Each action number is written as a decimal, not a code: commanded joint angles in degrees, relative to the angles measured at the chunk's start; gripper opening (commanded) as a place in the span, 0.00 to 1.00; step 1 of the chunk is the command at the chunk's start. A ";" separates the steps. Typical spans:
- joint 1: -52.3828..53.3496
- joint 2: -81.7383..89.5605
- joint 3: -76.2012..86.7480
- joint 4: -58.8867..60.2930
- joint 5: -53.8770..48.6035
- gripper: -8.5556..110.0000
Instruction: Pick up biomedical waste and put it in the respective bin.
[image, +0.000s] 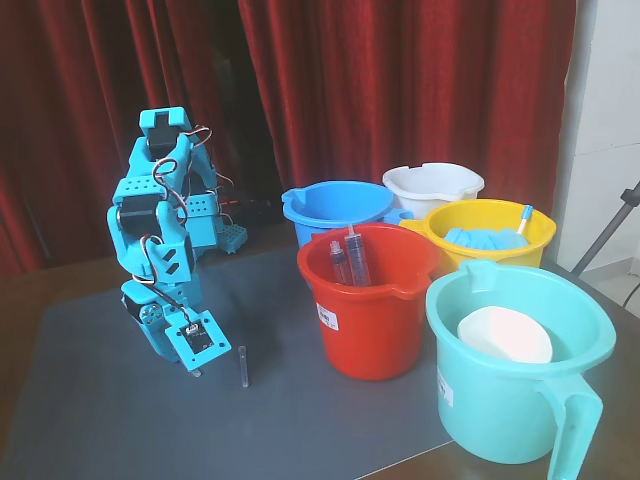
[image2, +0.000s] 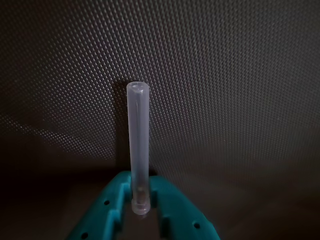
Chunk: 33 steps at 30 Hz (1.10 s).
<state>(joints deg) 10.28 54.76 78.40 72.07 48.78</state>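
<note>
The gripper (image2: 141, 200) has its two teal fingers (image2: 107, 210) one on each side of the bottom end of the little clear tube (image2: 138, 145). They look pressed against it, so the gripper is closed on the tube. In the fixed view another tube (image: 243, 366) lies flat on the dark mat (image: 90, 400), just beside the bent-down arm (image: 160, 250) and near the red bucket (image: 370, 300).

Things could go wrong from here. The tube is smooth and round, and the fingers hold only its very end. It could slip out or tip over when the arm lifts. The white bucket (image: 433, 187) is at the back, behind the blue bucket (image: 338, 208) and the yellow bucket (image: 489, 235). The red bucket stands in between too. The arm has to go high over them, or the tube could bump a rim and drop into the wrong one.

The tube is thin, see-through plastic, long and round like a straw. The mat is dark and has tiny dots all over it. The buckets are shiny plastic with round rims and little spouts. The red bucket holds syringes (image: 347, 260) with dark stuff inside. The curtain (image: 400, 80) behind is red with soft folds.
</note>
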 joint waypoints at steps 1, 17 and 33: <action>1.23 1.14 -1.32 0.53 0.44 0.07; 1.67 0.97 -16.61 12.04 5.27 0.07; -7.29 0.62 -53.00 37.71 18.19 0.07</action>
<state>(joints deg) 5.80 54.23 31.03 91.85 64.60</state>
